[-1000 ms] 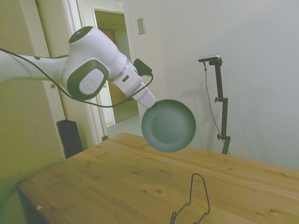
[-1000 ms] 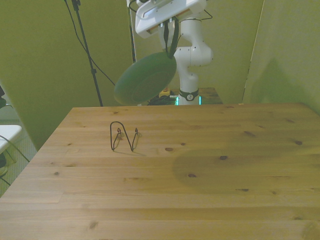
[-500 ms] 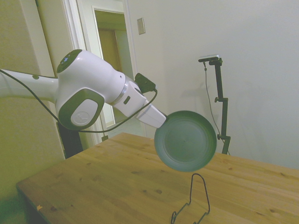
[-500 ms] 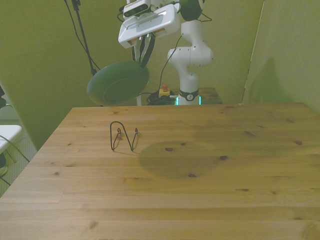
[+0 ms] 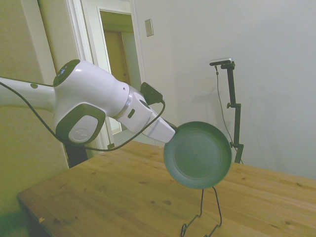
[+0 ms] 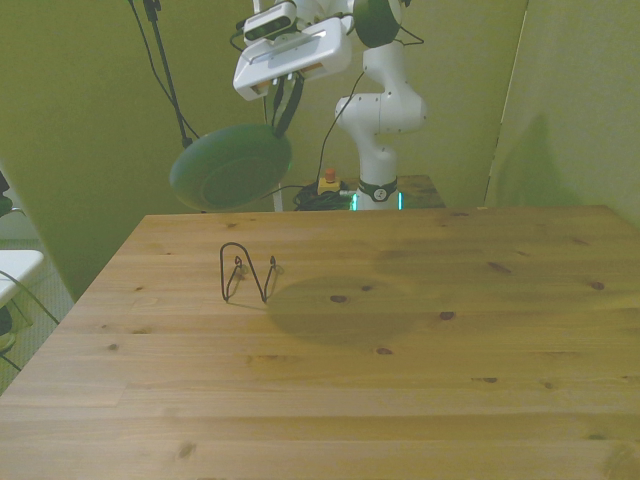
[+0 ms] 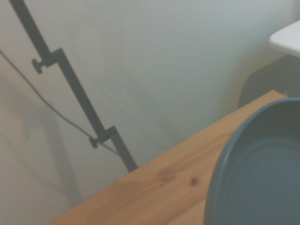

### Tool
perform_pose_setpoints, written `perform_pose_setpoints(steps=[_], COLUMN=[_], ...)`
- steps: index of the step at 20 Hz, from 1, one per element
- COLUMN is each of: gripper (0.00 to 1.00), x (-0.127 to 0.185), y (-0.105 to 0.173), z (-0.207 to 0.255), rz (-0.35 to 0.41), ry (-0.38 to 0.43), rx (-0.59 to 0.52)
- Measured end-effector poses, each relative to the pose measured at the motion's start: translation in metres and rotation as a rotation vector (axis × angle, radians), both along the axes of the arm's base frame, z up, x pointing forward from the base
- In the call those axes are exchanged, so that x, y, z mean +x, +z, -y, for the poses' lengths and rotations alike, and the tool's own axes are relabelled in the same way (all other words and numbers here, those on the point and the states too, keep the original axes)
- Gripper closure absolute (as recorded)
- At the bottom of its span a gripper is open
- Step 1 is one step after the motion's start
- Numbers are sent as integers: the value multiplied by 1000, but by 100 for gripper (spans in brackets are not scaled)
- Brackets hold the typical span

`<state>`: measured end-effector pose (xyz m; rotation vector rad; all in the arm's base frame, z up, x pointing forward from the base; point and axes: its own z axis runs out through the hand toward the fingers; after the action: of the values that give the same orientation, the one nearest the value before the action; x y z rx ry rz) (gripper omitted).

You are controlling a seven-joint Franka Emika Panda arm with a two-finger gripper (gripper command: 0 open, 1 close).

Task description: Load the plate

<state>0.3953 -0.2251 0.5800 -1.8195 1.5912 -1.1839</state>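
Shifted lower toward the rack (image 5: 203, 213), the plate (image 5: 197, 155) hangs tilted above the counter (image 6: 400, 350), clamped at its rim by the end effector (image 6: 279, 100); transport step, next needs lowering into the rack's slot.

Legible text, labels, brands, numbers, signs: none in any view. Round emblem on the arm's grey joint cover (image 5: 79, 134): too blurred to read. Small round mark on the robot base (image 6: 379, 193): unreadable at this size. Plaque on the far wall (image 5: 149, 27) beside the doorway: blank or illegible. Plate (image 5: 197, 154) and worktop (image 6: 400, 380): no markings visible.
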Motion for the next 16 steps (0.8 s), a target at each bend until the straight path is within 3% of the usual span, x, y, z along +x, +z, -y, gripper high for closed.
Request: perform_pose_setpoints(steps=[4, 7, 16], gripper=[100, 100, 100], x=[-45, -60, -30], y=[-11, -28, -78], z=[28, 25, -27], rz=[138, 215, 314], ry=[-18, -20, -43], rx=[34, 53, 76])
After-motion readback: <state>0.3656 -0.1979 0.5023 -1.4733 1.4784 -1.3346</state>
